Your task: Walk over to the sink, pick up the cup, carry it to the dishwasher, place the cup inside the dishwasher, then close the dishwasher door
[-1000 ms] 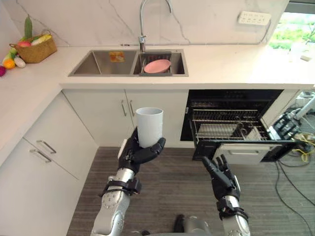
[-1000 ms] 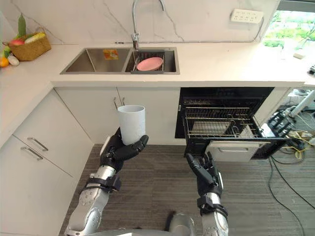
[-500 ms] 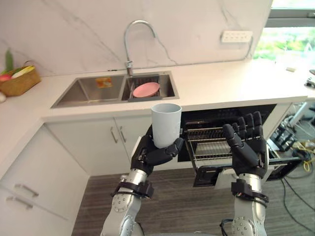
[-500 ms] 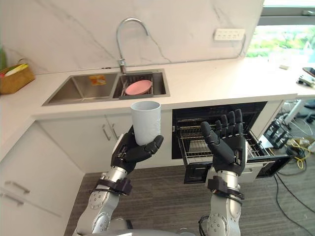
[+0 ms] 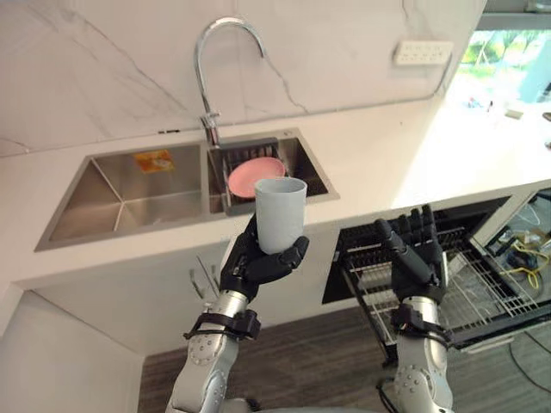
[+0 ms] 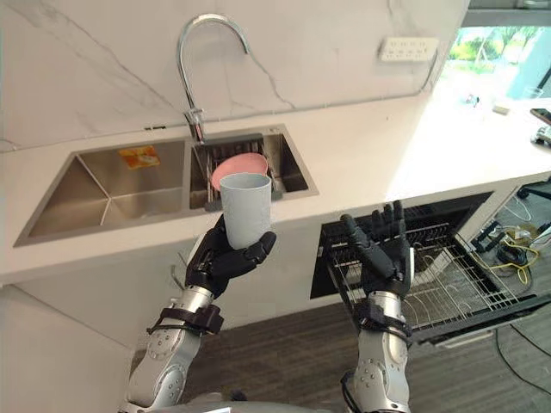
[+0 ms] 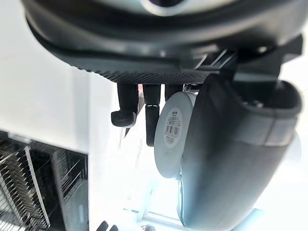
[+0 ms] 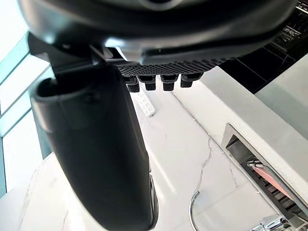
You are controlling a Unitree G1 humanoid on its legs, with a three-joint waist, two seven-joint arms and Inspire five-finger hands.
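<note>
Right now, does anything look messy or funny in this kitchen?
Nothing is spilled or broken. The only odd bit: the dishwasher stands open with its rack pulled out. The cup sits upright in the left robot hand, and a pink plate lies in the sink.

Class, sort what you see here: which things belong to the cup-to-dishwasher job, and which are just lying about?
Belongs to the job: cup, upright in the left hand; dishwasher, door open; right hand, open and empty.

Just lying about: pink plate in the sink; tap; wall socket.
</note>
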